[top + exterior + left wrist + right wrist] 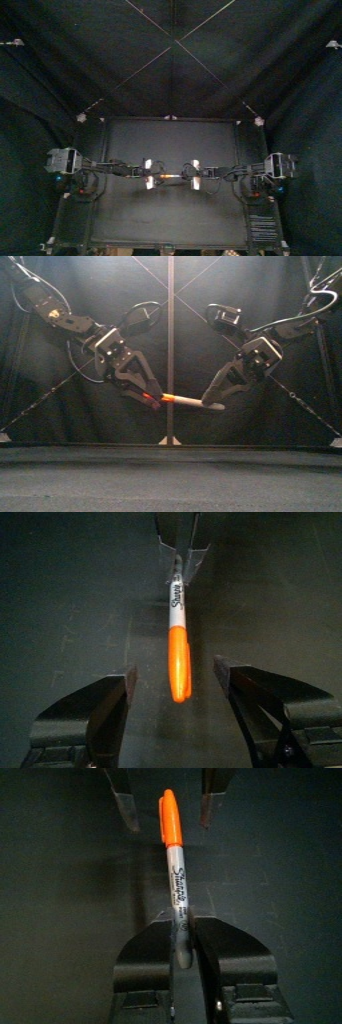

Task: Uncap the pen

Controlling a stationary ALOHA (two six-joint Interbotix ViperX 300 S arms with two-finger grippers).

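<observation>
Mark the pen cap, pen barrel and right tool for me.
pen cap point(178, 662): left wrist view, middle of the orange cap.
pen barrel point(177, 878): right wrist view, printed pale section.
right tool point(182, 926): right wrist view, between its tips, shut on the barrel.

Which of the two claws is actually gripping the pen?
The right gripper, jaws shut on the grey barrel of the pen. The left gripper has open jaws either side of the orange cap.

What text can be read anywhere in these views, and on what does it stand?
"Sharpie": printed lengthwise on the pale barrel of the pen, which the right tool holds.
Smaller print next to that logo: too blurred to read.
</observation>
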